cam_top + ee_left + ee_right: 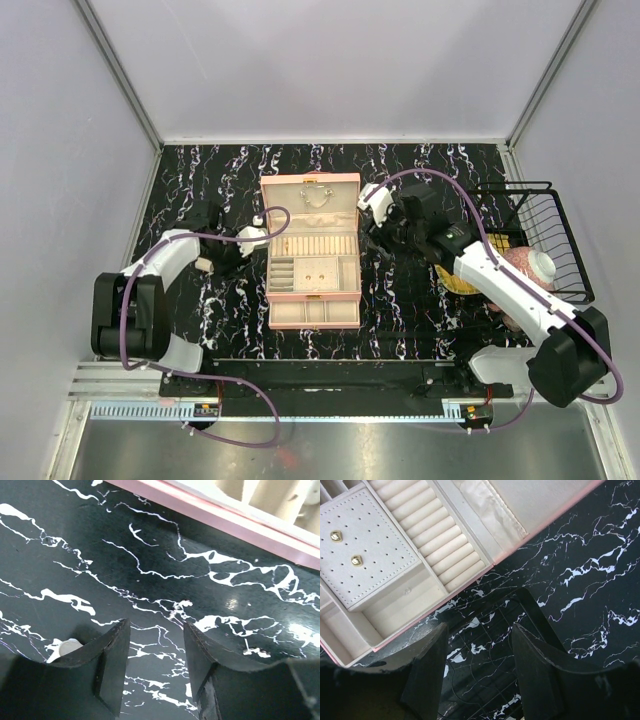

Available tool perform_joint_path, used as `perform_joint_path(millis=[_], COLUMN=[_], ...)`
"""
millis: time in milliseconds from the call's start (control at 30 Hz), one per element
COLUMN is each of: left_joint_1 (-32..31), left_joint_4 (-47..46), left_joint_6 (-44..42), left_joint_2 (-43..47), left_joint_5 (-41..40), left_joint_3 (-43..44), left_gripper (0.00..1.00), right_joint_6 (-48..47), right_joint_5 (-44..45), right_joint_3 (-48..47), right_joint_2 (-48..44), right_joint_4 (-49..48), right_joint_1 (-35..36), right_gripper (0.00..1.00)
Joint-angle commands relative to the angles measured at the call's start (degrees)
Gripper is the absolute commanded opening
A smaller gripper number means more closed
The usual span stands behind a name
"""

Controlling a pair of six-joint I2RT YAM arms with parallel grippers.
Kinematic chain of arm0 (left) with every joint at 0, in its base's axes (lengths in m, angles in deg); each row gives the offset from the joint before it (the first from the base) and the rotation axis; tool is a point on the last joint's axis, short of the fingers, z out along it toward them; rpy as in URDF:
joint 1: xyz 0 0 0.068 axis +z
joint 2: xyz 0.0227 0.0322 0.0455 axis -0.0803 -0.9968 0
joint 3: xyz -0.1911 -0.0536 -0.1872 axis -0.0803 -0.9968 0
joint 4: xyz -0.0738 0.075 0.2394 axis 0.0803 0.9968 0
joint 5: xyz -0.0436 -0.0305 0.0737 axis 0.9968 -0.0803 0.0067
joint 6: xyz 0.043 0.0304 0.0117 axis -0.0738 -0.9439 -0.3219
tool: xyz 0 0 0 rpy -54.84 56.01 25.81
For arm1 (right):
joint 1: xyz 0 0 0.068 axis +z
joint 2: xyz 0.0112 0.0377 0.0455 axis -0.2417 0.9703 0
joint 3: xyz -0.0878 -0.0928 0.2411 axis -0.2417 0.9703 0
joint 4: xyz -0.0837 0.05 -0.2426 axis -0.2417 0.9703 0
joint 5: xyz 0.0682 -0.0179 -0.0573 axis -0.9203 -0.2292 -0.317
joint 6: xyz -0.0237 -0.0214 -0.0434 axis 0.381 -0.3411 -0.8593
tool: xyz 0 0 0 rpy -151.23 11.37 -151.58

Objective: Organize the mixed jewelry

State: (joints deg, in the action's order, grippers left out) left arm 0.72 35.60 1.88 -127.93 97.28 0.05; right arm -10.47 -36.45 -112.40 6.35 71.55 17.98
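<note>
Two gold studs (336,536) sat on the perforated pad (375,550) of the pink case (400,605), which was partly cut off. The left gripper (157,630) and right gripper (480,630) hung over the worktop (590,580), jaws apart and empty.

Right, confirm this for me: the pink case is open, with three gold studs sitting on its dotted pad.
One thing is off. The case is open, but its dotted pad carries two gold studs, not three. The right wrist view shows both clearly, side by side near the middle of the pad.
</note>
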Motion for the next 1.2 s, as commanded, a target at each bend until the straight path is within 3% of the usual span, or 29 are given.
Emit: perform_joint_path(millis=[0, 1167], left_joint_1=[0.80, -0.78], left_joint_4=[-2.39, -4.24], left_joint_6=[-3.80, -4.94], left_joint_2=[-1.94, -5.19], left_joint_5=[0.48, 0.13], left_joint_3=[2.95, -1.26], left_gripper=[0.49, 0.47], right_joint_6=[-0.17, -1.14], right_joint_5=[-1.50, -3.61], right_joint_3=[0.58, 1.37], right_joint_2=[0.30, 1.27], right_joint_4=[-3.71, -2.22], right_joint_1=[-1.29, -3.75], right_gripper=[0.59, 0.56])
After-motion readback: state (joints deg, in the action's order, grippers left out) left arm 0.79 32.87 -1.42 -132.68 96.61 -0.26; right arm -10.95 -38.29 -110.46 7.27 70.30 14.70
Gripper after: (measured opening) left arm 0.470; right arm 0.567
